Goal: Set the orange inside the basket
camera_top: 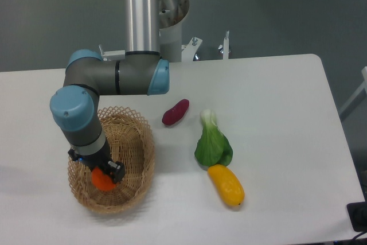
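Down inside the basket (135,159), gripper (103,173) clamped around the orange (102,181).

No readable text, labels, brands, numbers or signs anywhere.

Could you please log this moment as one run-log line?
gripper: inside oval tan wicker basket | small round bright-orange fruit: at gripper, over basket floor | release: unclear

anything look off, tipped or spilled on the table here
Nothing stands out. The basket sits upright with the orange inside at the gripper. The purple sweet potato, bok choy and yellow fruit lie intact on the table.
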### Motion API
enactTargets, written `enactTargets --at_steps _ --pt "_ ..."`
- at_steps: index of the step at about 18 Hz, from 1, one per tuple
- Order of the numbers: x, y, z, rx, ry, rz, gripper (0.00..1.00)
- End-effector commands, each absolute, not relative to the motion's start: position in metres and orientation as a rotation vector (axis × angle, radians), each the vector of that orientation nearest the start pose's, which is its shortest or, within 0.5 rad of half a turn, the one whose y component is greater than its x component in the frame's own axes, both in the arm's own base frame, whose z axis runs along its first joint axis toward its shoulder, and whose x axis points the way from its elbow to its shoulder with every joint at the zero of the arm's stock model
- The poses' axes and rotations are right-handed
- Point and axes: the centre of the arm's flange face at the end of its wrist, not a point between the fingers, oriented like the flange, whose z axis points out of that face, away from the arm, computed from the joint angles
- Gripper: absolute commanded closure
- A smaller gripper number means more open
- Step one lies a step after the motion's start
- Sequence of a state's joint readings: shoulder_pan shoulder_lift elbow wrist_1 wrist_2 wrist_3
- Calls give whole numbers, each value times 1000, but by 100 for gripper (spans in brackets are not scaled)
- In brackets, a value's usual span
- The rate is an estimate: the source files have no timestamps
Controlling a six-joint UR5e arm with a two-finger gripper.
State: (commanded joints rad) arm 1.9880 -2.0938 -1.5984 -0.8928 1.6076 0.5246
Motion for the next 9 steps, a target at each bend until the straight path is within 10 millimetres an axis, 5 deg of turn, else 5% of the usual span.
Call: enactTargets --at_steps 2,5,9 --pt "-147 654 239 -3037 167 138 23" --pt "-148 654 242 -3034 166 143 0" --pt "-148 652 264 -3005 161 166 0"
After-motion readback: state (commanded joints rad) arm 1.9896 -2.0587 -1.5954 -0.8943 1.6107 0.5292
